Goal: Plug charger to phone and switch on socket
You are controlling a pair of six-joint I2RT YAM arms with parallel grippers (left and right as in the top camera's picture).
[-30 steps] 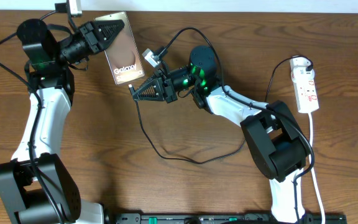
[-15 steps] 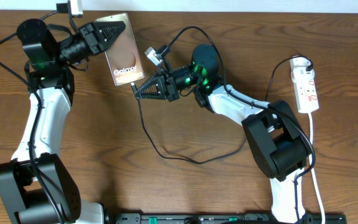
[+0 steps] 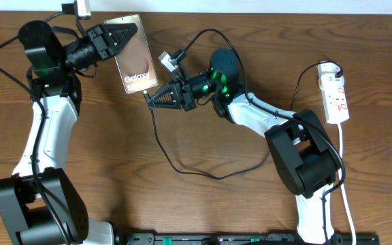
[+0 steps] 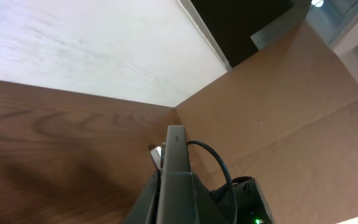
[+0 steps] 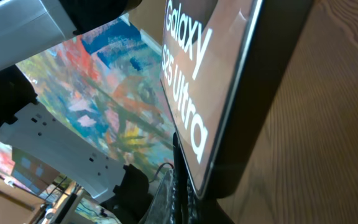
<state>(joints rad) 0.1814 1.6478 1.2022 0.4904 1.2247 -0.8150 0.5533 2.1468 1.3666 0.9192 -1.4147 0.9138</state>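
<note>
Upper left, overhead: the left claw clamps the phone by its edge. The right claw is pinched shut on the charger tip, just beside the phone's lower end. The socket lies on the counter, far right.

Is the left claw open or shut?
Shut: the left gripper clamps the phone by its edge, with the phone's face still showing.
</note>
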